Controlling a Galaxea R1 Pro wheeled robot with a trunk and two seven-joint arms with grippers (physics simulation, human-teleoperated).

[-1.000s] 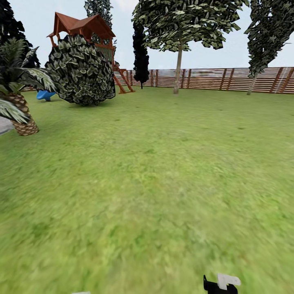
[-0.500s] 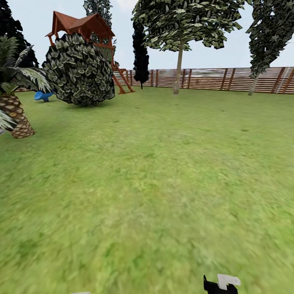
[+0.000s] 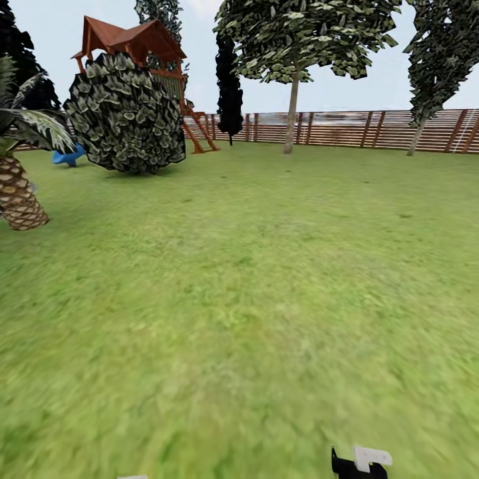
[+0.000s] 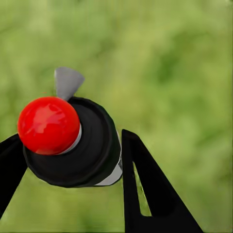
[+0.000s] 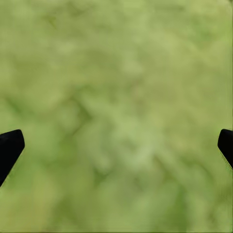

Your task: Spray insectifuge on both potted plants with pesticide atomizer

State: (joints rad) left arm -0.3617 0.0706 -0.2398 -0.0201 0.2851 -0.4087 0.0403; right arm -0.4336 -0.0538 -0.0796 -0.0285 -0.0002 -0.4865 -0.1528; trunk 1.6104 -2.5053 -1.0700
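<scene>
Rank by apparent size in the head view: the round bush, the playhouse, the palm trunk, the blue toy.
1. Round bush
2. Playhouse, partly hidden behind the bush
3. Palm trunk, nearer the camera, so its true size is unsure
4. Blue toy

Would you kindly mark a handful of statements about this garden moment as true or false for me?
1. The left gripper is closed around the pesticide atomizer. True.
2. The right gripper holds a potted plant. False: its fingertips stand wide apart over blurred grass, with nothing between them.
3. A brown slatted fence runs along the far edge of the lawn. True.
4. The wooden playhouse stands in front of the big leafy bush. False: the bush hides its lower part, so it stands behind.
5. A scaly palm trunk shows at the head view's left edge. True.
</scene>
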